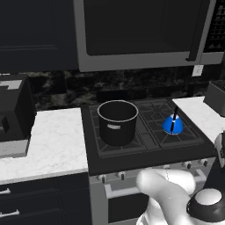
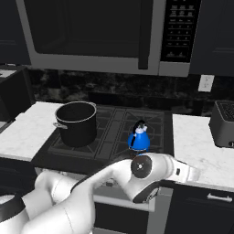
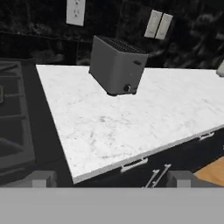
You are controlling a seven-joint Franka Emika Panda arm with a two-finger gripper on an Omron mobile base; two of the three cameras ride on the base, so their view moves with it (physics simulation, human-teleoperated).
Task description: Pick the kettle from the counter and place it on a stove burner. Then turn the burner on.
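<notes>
- Kettle (image 1: 172, 125): small, bright blue and cone-shaped, with a thin black handle rising from its top; it stands upright on the right-hand stove burner (image 1: 176, 134) of the black gas cooktop, toward that grate's front edge.
- Both base views show the kettle well apart from the large black pot (image 1: 117, 121), which sits on the left-hand grates.
- From the left base view you look down into the pot: its inside is dark and I can make out nothing in it. A small pale handle shows on its near wall.
- The right base view gives the kettle side-on, with a black spout or lid part at its top, just behind the white arm (image 2: 146, 171) that crosses in front of the stove.
- The hand view looks along the tool (image 3: 112, 179) at the white, grey-veined desk (image 3: 131, 127) to the right of the cooktop. Its two grey finger tips (image 3: 41, 178) stand far apart at the bottom corners, so the tool is wide, with nothing between them.
- A grey toaster (image 3: 117, 65) stands near the back edge of that desk, against the dark backsplash, with a white outlet (image 3: 75, 12) and a switch plate (image 3: 157, 24) on the wall behind.
- Dark drawers with silver handles (image 3: 133, 164) run under the desk's front edge.
- In the left base view, a dark appliance (image 1: 15, 116) sits on the white slab left of the stove, and small silver knobs (image 1: 121, 175) line the stove front.
- A microwave (image 2: 105, 34) hangs above the cooktop.
</notes>
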